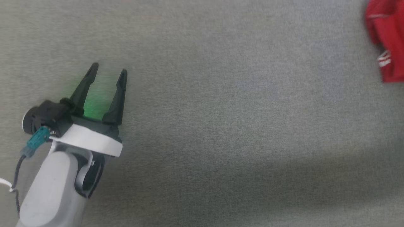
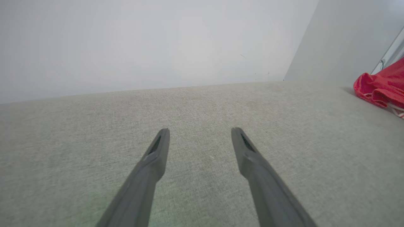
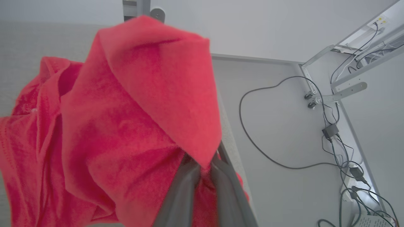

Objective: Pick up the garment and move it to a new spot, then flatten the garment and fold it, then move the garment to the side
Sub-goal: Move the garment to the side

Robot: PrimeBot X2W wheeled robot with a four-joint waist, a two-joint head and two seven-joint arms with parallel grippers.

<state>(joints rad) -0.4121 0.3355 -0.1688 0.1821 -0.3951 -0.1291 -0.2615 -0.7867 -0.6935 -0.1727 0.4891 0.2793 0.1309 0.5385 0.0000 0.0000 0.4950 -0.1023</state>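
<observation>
Grey woven fabric surface (image 1: 221, 126), faint green glow patch (image 1: 94, 105) at lower left. Plain white wall (image 2: 142, 41) behind. Beside surface edge: pale floor (image 3: 284, 104), looping black cable (image 3: 252, 138), small black adapter (image 3: 330, 130), grey metal bracket (image 3: 347, 90).

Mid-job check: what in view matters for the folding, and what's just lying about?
Job:
garment, pinched in the shut right gripper
left gripper, open and empty
gray surface to fold on

Lying about:
cables
adapter
metal bracket
</observation>
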